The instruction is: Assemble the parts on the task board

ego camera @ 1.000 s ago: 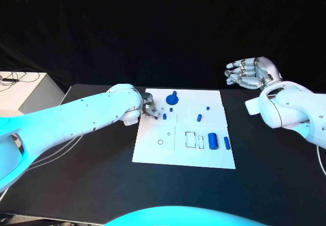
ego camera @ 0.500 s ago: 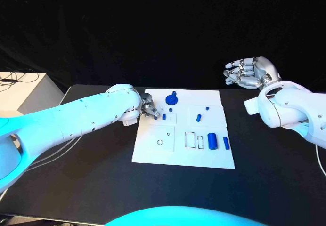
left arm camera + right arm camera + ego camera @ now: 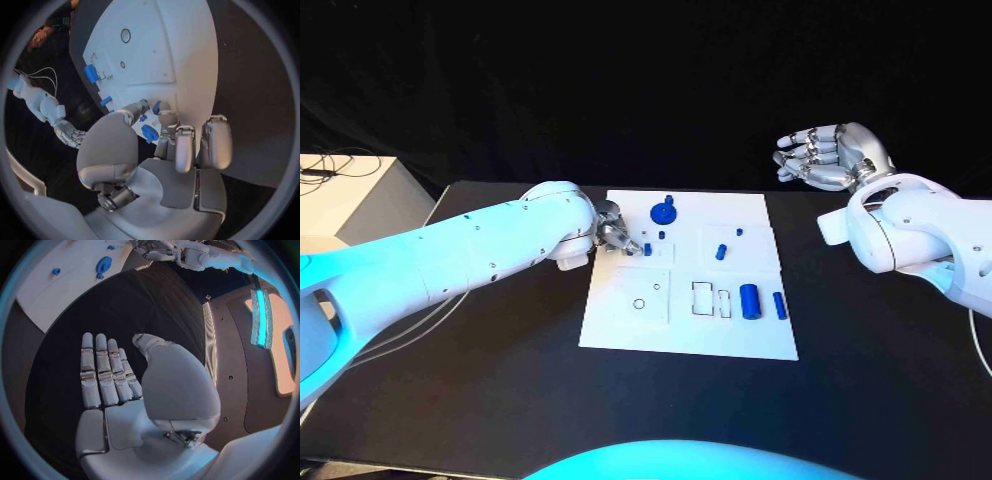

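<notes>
The white task board [image 3: 687,325] lies mid-table. My left hand [image 3: 620,236] rests over its back left part. Thumb and a finger [image 3: 166,118] are parted close to a small blue peg [image 3: 646,248] [image 3: 156,106] that stands on the board. Just behind it is a round blue part with a handle [image 3: 664,210] [image 3: 150,133], and several more small pegs [image 3: 723,250] stand nearby. A blue cylinder [image 3: 751,298] and a thin blue bar [image 3: 780,305] lie beside white slots [image 3: 702,295]. My right hand [image 3: 831,155] [image 3: 103,375] is raised beyond the board's back right corner, fingers spread, holding nothing.
A white box [image 3: 343,195] with cables stands at the table's left edge. A ring-shaped hole [image 3: 639,303] and a small hole [image 3: 655,284] mark the board's front left part. Black table surface [image 3: 877,360] surrounds the board.
The left hand and the peg have barely shifted. The right hand has stayed still.
</notes>
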`<state>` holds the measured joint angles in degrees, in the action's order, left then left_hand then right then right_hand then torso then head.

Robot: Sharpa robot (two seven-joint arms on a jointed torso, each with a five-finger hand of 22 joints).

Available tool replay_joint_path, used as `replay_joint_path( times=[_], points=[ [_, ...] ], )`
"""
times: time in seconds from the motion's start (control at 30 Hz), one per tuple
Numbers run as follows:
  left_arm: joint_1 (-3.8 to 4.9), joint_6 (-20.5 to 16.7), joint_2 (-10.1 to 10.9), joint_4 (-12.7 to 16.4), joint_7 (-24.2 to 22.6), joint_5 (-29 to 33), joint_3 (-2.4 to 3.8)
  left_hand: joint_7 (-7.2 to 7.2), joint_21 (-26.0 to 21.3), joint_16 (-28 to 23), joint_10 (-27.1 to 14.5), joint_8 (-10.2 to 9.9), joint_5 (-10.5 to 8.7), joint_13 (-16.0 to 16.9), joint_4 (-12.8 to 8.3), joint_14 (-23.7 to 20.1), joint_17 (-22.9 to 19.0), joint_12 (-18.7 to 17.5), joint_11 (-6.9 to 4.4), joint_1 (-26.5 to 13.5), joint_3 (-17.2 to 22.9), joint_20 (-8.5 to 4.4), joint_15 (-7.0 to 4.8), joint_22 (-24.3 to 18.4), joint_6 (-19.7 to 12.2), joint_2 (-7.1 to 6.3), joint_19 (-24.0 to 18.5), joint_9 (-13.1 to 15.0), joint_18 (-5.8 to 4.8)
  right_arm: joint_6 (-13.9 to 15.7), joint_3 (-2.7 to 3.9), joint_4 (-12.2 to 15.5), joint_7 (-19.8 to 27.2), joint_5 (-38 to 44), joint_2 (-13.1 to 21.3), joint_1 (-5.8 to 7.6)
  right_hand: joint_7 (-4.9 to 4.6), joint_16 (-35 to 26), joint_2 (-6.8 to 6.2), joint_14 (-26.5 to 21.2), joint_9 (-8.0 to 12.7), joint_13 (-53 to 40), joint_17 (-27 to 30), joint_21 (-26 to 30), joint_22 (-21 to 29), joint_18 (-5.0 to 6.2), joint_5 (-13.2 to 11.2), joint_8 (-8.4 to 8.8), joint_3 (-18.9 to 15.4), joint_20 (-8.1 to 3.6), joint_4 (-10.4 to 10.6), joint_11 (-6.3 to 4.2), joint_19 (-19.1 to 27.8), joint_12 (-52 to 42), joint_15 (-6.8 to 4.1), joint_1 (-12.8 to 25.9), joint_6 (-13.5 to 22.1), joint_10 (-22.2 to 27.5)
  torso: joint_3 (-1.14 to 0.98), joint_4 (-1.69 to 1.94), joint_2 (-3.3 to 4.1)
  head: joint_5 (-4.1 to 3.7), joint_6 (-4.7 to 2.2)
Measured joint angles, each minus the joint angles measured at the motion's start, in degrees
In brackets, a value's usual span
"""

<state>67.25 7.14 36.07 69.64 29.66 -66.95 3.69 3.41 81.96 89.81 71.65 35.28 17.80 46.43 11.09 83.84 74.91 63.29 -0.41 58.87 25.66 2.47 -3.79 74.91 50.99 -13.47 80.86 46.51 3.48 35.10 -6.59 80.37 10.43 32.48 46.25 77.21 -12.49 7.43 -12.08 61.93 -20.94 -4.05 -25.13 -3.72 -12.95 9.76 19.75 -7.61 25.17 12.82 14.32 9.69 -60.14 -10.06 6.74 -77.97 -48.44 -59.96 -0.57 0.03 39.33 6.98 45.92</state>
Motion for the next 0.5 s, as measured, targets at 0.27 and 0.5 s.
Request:
replay_joint_path(
  times=[0.27,0.5],
  points=[
    [-0.13,0.01,0.59,0.66,-0.07,-0.02,0.05,-0.02,0.0,0.0,0.0,0.01,-0.47,0.0,0.61,0.0,0.0,0.28,0.0,0.26,-0.61,0.0,0.0,0.0,-0.01,0.22,0.0,-0.03,0.0,-0.03,0.0,0.0,-0.04,-0.01,0.03,-0.05,0.08,0.0,0.0,0.0,0.0,0.0,0.0,0.0,0.0,0.0,0.0,0.0,0.0,0.0,0.0,0.0,0.0,0.0,0.0,0.0,0.08,0.0,0.01,0.01,0.01,-0.08,-0.09],
    [-0.22,0.43,1.69,1.67,-0.1,-0.05,0.05,-0.02,-0.07,0.0,-0.4,0.01,-0.73,-0.19,1.16,0.0,0.0,0.28,0.01,0.86,-1.16,0.21,0.01,0.0,0.0,-0.38,-0.2,-0.18,0.0,-0.07,0.0,-0.01,-0.07,-0.02,0.11,-0.09,0.08,-0.22,0.0,0.0,0.0,0.07,0.09,0.0,0.13,0.0,0.0,0.21,0.0,0.0,0.0,0.0,0.0,0.22,0.0,0.0,0.08,0.0,-0.01,0.02,0.0,-0.17,-0.23]
  ],
)
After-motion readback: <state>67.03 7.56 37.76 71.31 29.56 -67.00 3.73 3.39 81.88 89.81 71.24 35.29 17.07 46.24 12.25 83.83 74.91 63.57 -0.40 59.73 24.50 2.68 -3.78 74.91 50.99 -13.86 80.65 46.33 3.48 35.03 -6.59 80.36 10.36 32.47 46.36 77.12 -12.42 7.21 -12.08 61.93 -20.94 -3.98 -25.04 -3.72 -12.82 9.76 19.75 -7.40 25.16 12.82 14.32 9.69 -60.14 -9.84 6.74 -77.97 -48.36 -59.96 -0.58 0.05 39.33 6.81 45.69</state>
